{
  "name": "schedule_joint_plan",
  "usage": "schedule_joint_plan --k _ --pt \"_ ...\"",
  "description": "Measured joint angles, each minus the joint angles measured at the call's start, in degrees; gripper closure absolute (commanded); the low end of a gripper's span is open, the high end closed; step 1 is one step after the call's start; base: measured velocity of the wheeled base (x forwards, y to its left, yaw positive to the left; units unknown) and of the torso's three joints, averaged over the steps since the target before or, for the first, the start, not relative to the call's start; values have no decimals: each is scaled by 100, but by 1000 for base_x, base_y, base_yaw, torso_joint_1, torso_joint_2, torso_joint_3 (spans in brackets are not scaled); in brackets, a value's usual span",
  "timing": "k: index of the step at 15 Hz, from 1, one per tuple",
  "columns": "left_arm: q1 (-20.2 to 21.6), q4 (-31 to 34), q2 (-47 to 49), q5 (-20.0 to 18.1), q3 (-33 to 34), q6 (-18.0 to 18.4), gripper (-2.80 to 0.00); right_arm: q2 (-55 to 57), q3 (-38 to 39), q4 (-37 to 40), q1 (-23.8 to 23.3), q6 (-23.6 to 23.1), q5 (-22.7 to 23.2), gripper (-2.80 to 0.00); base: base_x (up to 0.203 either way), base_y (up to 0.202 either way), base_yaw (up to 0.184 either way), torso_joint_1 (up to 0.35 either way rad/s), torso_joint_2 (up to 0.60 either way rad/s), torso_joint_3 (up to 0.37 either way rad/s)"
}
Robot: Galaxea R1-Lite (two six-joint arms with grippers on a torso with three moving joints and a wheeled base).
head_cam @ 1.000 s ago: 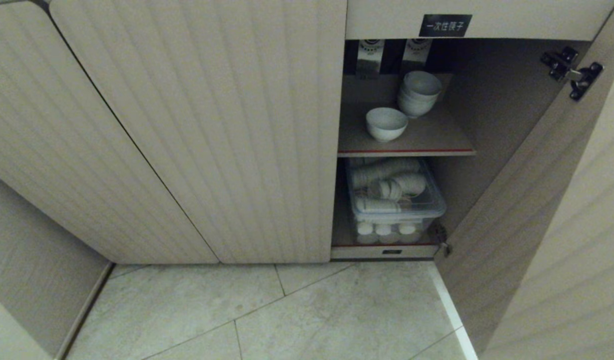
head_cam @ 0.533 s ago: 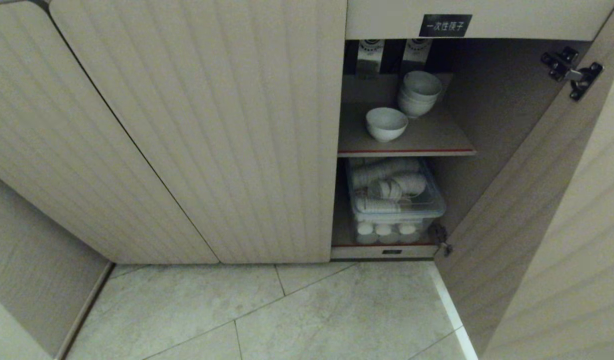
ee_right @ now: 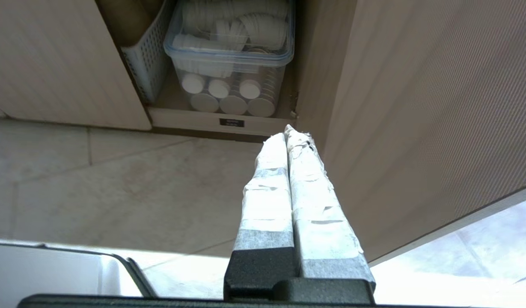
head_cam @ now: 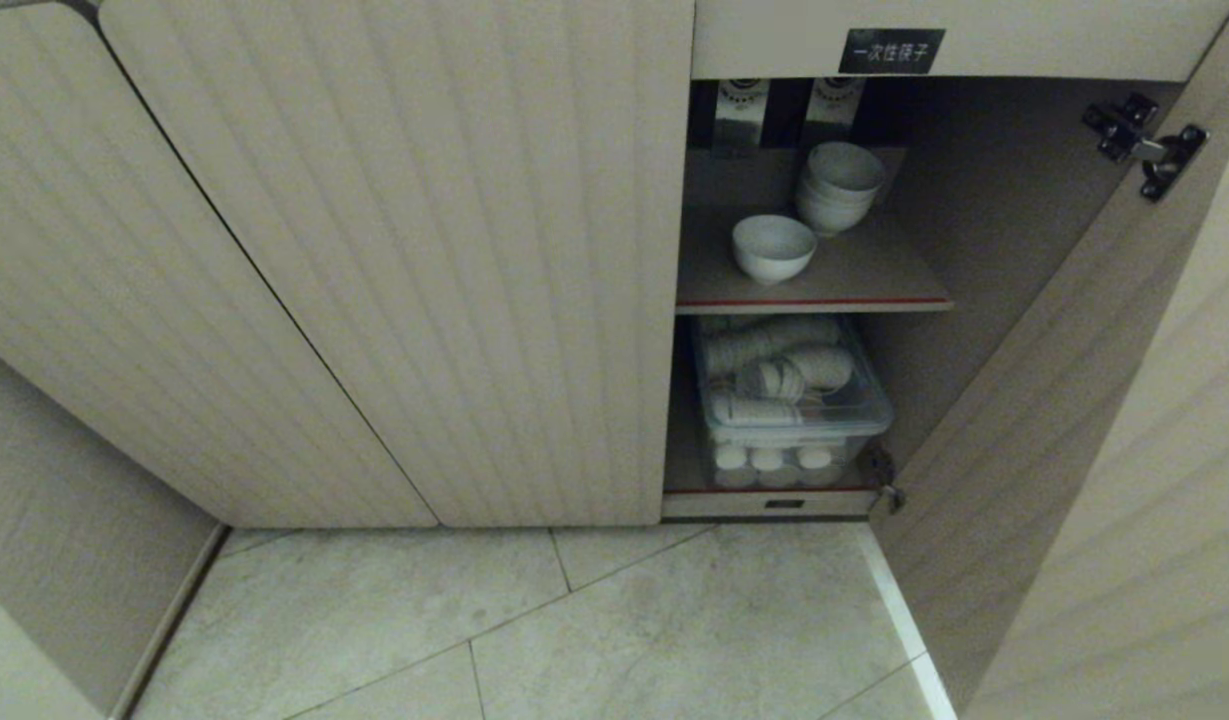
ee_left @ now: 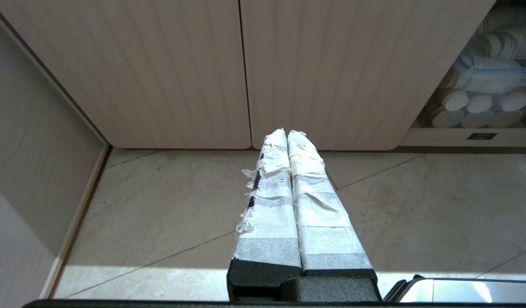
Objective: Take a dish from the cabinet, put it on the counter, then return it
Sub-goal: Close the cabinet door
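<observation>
The dish (head_cam: 773, 248) stands upright, mouth up, on the red-edged upper shelf (head_cam: 864, 285) of the open cabinet (head_cam: 394, 250), just beside stacked bowls (head_cam: 839, 185). Left hand (ee_left: 287, 136) and right hand (ee_right: 287, 131) hang above the floor, fingers pressed together, empty.

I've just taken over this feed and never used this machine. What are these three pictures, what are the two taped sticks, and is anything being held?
The wide picture comes from the robot's head, looking down into an open cabinet. On its red-edged shelf stands a single white bowl, with a stack of bowls behind it. Below sits a clear lidded box of white cups and lids. The other two pictures come from cameras on each wrist. The taped sticks are the fingers of the left hand and right hand, both shut and holding nothing, low above the tiled floor in front of the cabinet.
</observation>
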Motion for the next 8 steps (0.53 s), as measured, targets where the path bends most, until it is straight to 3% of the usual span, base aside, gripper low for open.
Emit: schedule_joint_plan --k 8 --pt "-2 0 0 0 0 1 0 0 -65 -694 0 -120 -301 0 0 0 0 0 0 0"
